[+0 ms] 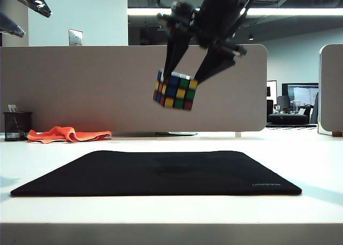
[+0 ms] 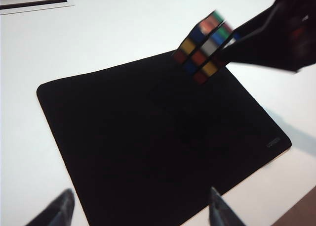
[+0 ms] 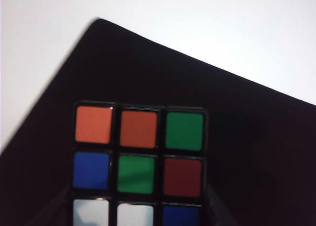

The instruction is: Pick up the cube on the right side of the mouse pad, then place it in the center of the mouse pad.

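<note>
Surface: white tabletop (image 1: 161, 210) carried the mouse pad (image 1: 155, 172), flat black fabric with rounded corners.
Room: beige partition (image 1: 80, 89) stood behind the pad; orange cloth (image 1: 67, 133) and black mesh cup (image 1: 17, 126) lay beyond its far left corner.
Cube (image 1: 175, 89): airborne above the pad, tilted, glossy stickers on black frame.
Right gripper (image 1: 185, 76): clamped on the cube; arm blurred.
Left gripper (image 2: 140, 211): near the pad's front edge, jaws apart, only the tips in frame.

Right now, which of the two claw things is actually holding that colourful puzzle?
The right end effector: it grips the cube in the air above the mouse pad. The left end effector hangs open and empty over the pad's near edge.
</note>
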`<state>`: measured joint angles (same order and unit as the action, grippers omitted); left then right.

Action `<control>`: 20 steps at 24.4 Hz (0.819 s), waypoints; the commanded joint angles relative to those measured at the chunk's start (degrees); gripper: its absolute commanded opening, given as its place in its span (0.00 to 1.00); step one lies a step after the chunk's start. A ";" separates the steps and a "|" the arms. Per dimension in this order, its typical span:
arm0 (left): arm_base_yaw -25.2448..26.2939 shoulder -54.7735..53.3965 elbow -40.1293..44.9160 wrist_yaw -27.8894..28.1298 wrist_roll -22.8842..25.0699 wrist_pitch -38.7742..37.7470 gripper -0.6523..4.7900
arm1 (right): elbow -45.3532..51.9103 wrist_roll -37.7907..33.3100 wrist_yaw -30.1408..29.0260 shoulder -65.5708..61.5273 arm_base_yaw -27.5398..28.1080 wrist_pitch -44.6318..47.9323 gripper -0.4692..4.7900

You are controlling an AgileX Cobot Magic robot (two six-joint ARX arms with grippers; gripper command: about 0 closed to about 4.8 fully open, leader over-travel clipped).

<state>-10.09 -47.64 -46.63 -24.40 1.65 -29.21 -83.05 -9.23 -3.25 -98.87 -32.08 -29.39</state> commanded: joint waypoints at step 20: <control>0.02 0.24 -0.42 0.13 -0.17 0.52 0.48 | -0.17 1.75 18.16 15.21 6.47 -5.79 0.22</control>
<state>-10.09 -47.64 -46.63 -24.25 1.63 -29.23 -83.13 -7.66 14.66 -85.36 -26.17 -33.34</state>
